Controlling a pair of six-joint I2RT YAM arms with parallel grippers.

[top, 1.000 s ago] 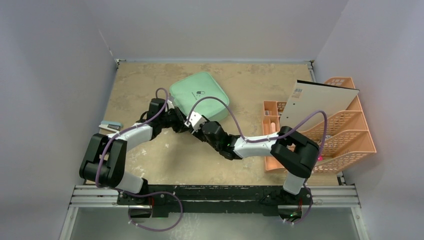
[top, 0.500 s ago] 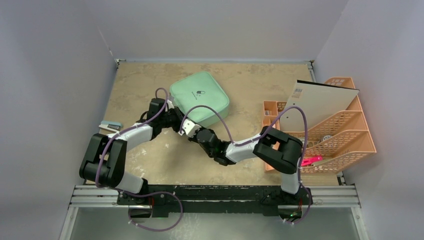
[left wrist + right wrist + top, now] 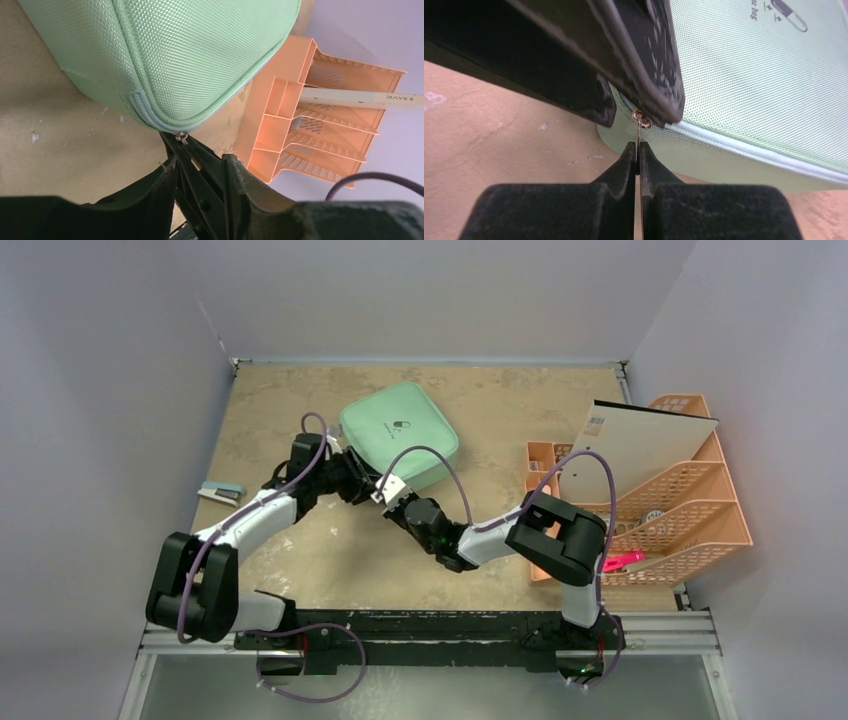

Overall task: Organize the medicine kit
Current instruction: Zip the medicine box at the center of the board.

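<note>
The mint-green medicine kit (image 3: 398, 435) lies closed on the table, pill logo up. It also shows in the left wrist view (image 3: 165, 55) and the right wrist view (image 3: 744, 80). My right gripper (image 3: 386, 494) (image 3: 638, 146) is shut on the thin metal zipper pull (image 3: 639, 131) at the kit's near corner. My left gripper (image 3: 360, 484) (image 3: 199, 161) is at the same corner, open. Its fingertips (image 3: 167, 165) straddle the right gripper's fingers and the zipper pull (image 3: 181, 138).
A peach lattice rack (image 3: 700, 515) stands at the right edge with a white board (image 3: 640, 445) leaning in it, a small peach organizer (image 3: 545, 475) beside it and a pink item (image 3: 622, 560) at its front. A stapler (image 3: 220, 490) lies at the left.
The right arm's elbow has drawn in to the left. The left arm has stretched out, its elbow swinging down-left. Both grippers stay at the kit's near corner. The kit has hardly moved.
</note>
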